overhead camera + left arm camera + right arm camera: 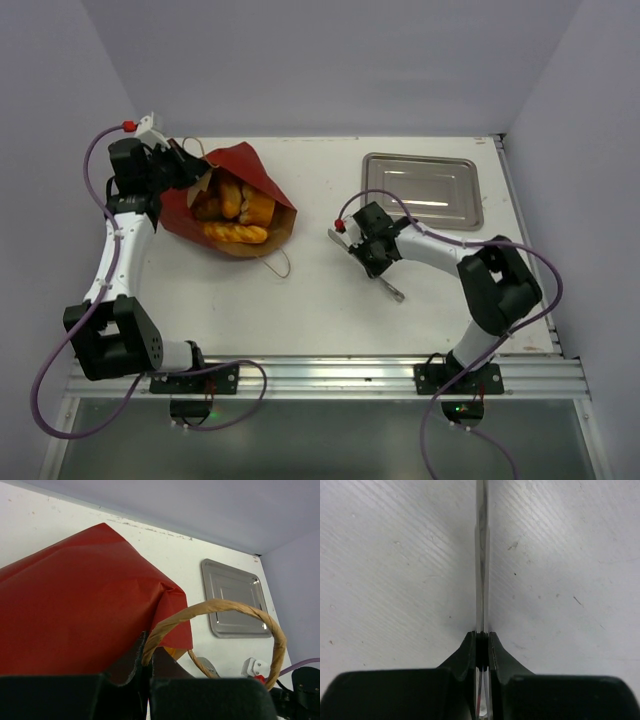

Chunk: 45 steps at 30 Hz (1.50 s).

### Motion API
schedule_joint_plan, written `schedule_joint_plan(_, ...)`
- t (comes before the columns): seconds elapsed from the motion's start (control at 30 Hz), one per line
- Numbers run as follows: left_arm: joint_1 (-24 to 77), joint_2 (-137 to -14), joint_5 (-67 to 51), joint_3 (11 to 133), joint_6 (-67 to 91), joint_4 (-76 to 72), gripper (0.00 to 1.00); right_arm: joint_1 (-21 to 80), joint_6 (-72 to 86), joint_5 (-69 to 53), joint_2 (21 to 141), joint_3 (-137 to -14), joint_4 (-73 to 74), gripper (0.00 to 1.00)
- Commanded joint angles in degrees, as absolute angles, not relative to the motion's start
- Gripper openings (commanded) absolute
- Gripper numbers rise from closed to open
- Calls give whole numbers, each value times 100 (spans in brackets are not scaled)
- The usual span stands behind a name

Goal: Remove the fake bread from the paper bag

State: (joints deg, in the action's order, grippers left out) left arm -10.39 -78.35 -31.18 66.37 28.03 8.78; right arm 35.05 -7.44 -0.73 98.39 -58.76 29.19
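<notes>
The dark red paper bag (255,175) lies on its side at the table's back left, its mouth facing the near right. Several golden breads (236,206) show in its brown inside. My left gripper (188,166) is at the bag's back left and is shut on a looped paper handle (225,607). The bag's red side (75,610) fills the left wrist view above the gripper (146,652). My right gripper (357,243) is at the table's middle, shut on thin metal tongs (385,283), which show edge-on in the right wrist view (481,555) between the closed gripper (482,642).
A flat silver tray (422,188) lies at the back right, and it also shows in the left wrist view (232,600). The bag's second handle (277,262) lies on the table in front of the bag. White walls close in the back and sides.
</notes>
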Motion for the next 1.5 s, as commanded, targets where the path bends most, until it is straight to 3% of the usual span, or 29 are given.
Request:
schedule_joint_plan(0.0, -1055, -7620, -3287, 6513, 2900, 765, 0, 3437, -1344, -281, 9238, -5915, 3129, 1)
schedule_joint_plan(0.3, -1055, -7550, -3349, 6416, 2883, 773, 0, 3111, -2609, -1483, 7499, -5783, 3234, 0)
schedule_joint_plan(0.5, -1055, -7479, -3357, 6372, 2900, 782, 0, 3111, -2927, -2153, 7154, -6275, 3620, 28)
schedule_joint_plan(0.63, -1055, -7436, -3366, 6381, 2909, 800, 0, 3120, -2874, -2434, 7198, -6539, 3691, 37)
schedule_joint_plan(1.13, -1046, -7365, -3463, 6328, 2909, 844, 0, 4068, -3014, -2189, 7707, -7479, 3735, 36)
schedule_joint_plan(1.3, -1055, -7339, -3472, 6293, 2900, 870, 0, 4701, -3226, -1609, 8305, -8252, 3551, 36)
schedule_joint_plan(1.47, -1046, -7295, -3463, 6223, 2927, 888, 0, 5517, -2865, -142, 8972, -8780, 2963, 35)
